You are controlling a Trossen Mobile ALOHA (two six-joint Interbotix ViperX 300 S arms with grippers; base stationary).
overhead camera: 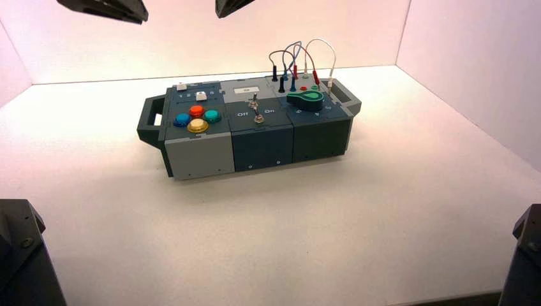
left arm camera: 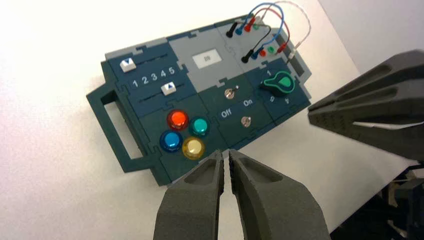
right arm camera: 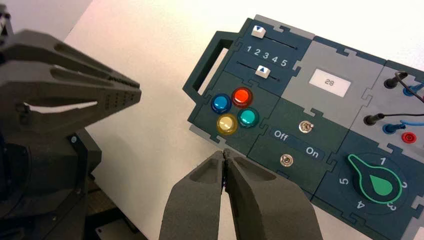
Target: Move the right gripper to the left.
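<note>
From above we see the right gripper (overhead camera: 233,6) as a black tip at the frame's top, above and in front of the button box (overhead camera: 249,127), touching nothing. Its wrist view shows fingers (right arm camera: 200,200) pressed together, empty (the left gripper (left arm camera: 225,159) likewise closed).

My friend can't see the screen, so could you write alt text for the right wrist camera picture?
The right gripper, fingers closed, hangs above a dark teal button box near its four round buttons: blue, red, yellow and green. Beyond are two sliders, a display reading 28, Off/On toggle switches and a green knob; the left gripper shows alongside.
</note>
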